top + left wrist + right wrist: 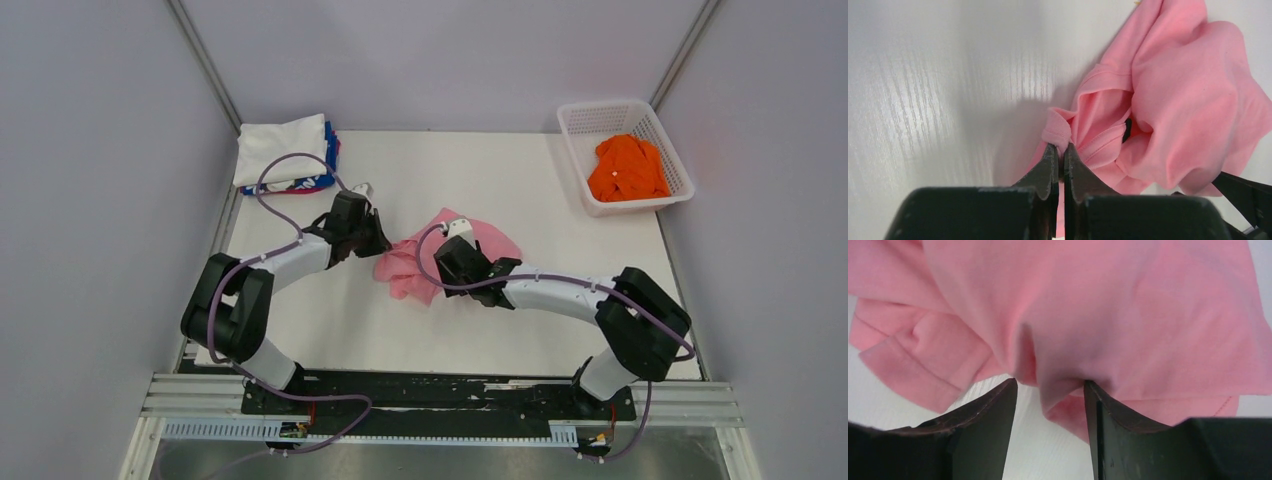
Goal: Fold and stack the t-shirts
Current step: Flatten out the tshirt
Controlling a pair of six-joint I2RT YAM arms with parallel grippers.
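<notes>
Left gripper is clamped on the pink shirt hem, with bare table left of the jaws. Right gripper jaws stand apart, straddling a fold. Beyond: one orange shirt in one basket, and one white shirt on one blue-red shirt.

A crumpled t-shirt lies in the middle of the table. Stacked folded t-shirts occupy its far left corner. A basket in the far right corner holds another t-shirt.

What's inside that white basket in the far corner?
A crumpled orange t-shirt lies in the basket, filling its near part; the far part shows bare mesh floor. Whether anything lies beneath the shirt cannot be seen, since the shirt covers that spot.
</notes>
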